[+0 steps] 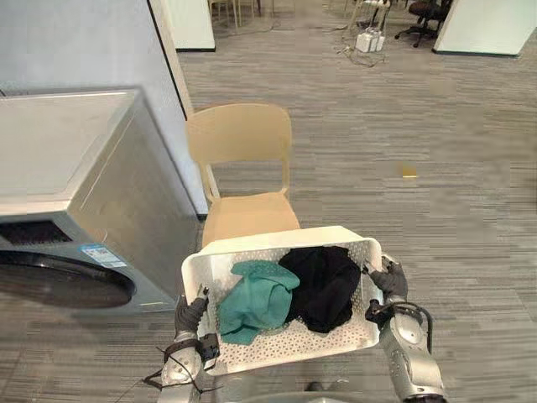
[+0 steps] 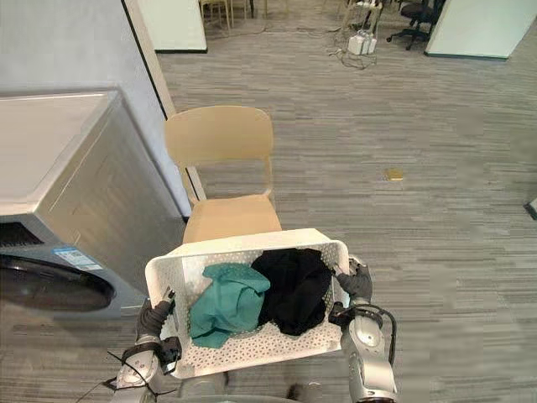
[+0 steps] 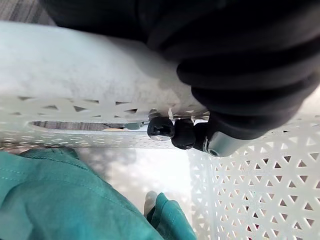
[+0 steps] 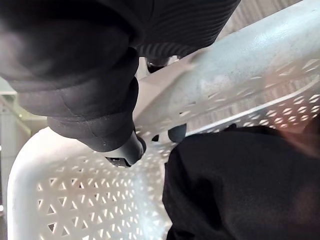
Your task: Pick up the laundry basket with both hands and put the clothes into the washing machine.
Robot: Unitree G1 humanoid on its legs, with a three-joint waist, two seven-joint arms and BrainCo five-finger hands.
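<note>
Beside the washing machine (image 1: 84,185), the left hand (image 1: 190,316) and right hand (image 1: 388,281) gripped the laundry basket (image 1: 285,240), fingers (image 3: 161,129) curled round its rim, teal garment (image 1: 256,300) and black garment (image 1: 325,285) inside.

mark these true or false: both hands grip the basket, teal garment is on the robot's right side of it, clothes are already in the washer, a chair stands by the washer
1. The left robot hand and the right robot hand both grip the white laundry basket at its rim. True.
2. The teal garment lies on the robot's right side of the basket. False: it lies on the left side, and the black garment lies on the right.
3. The clothes are already in the washing machine. False: both garments are in the basket.
4. A beige chair stands beside the washing machine. True.
</note>
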